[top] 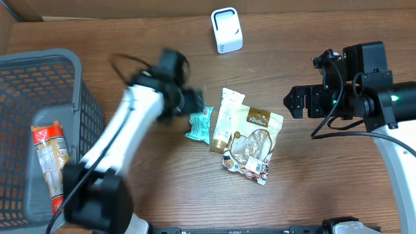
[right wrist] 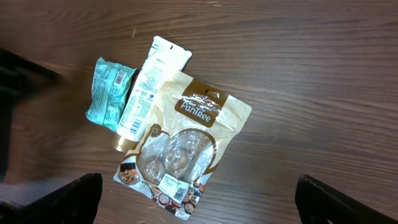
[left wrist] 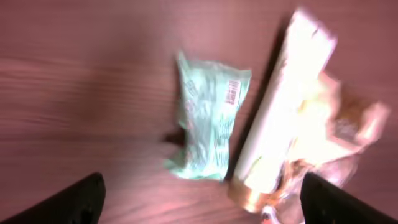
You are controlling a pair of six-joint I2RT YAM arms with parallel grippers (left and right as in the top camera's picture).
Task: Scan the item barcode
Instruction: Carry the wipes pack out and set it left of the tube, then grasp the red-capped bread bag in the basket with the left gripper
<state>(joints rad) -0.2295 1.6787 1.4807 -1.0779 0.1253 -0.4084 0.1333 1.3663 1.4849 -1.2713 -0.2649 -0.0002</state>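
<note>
A teal snack packet (top: 200, 125) lies on the wooden table, its barcode (left wrist: 232, 91) facing up. Beside it lies a cream tube (top: 226, 118), partly under a tan pouch (top: 253, 143) that carries a white barcode label (right wrist: 172, 185). The white scanner (top: 226, 30) stands at the far edge. My left gripper (top: 196, 104) hovers just above the teal packet (left wrist: 208, 118), blurred by motion; its jaws are wide apart with nothing between them. My right gripper (top: 296, 103) hangs open to the right of the pile, looking down on the pouch (right wrist: 186, 146).
A grey mesh basket (top: 19, 71) fills the left side and holds an orange-and-red packet (top: 51, 159). A cardboard wall runs along the back of the table.
</note>
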